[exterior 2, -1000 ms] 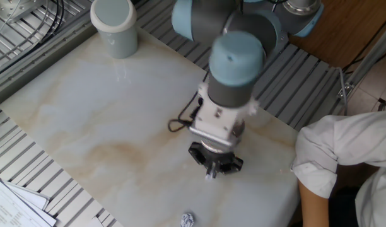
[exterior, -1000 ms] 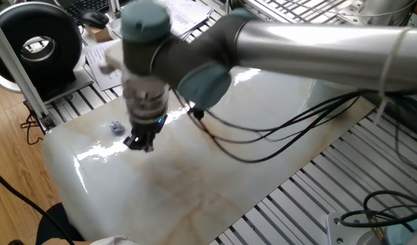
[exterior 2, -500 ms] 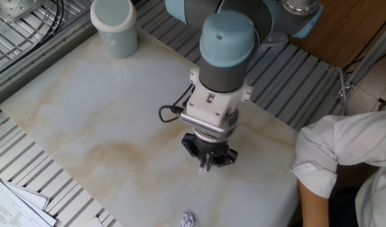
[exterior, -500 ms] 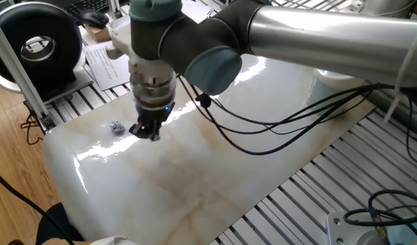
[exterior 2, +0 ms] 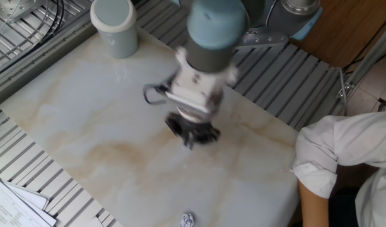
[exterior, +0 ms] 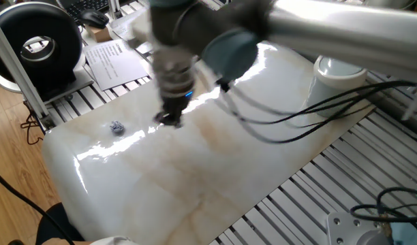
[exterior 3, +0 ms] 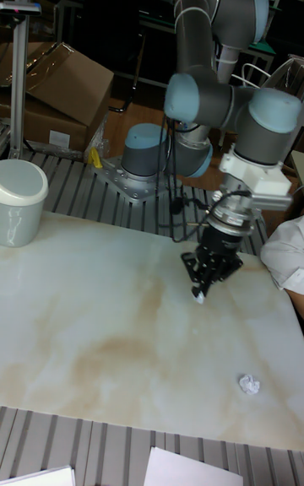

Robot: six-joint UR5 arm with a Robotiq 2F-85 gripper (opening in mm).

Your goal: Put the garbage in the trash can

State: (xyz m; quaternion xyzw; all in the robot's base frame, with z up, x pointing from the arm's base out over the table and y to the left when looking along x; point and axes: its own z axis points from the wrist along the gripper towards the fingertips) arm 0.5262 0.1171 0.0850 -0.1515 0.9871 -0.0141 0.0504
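My gripper [exterior 3: 201, 290] hangs over the middle of the marble table [exterior 3: 84, 317], fingers closed, with a small whitish bit of garbage showing at its tips. The gripper [exterior: 169, 121] is motion-blurred in one fixed view, and the gripper [exterior 2: 190, 139] is blurred in the other fixed view too. A second piece of garbage [exterior 3: 248, 383], a tiny crumpled paper wad, lies on the table near its edge; the same wad [exterior: 116, 126] [exterior 2: 187, 219] shows in both fixed views. The white trash can [exterior 3: 21, 199] [exterior 2: 114, 25] [exterior: 338, 68] stands at the far corner, well away from the gripper.
A round black device [exterior: 41, 44] and printed paper sheets [exterior: 116, 58] sit beyond one table end. Black cables [exterior: 297, 116] trail from the arm over the table. A person's white sleeve [exterior 2: 344, 157] reaches the table's edge. Slatted metal framing [exterior 2: 287, 94] surrounds the top.
The gripper has travelled across the table away from the lying wad and toward the trash can's side, staying shut. The wad on the table has not moved.
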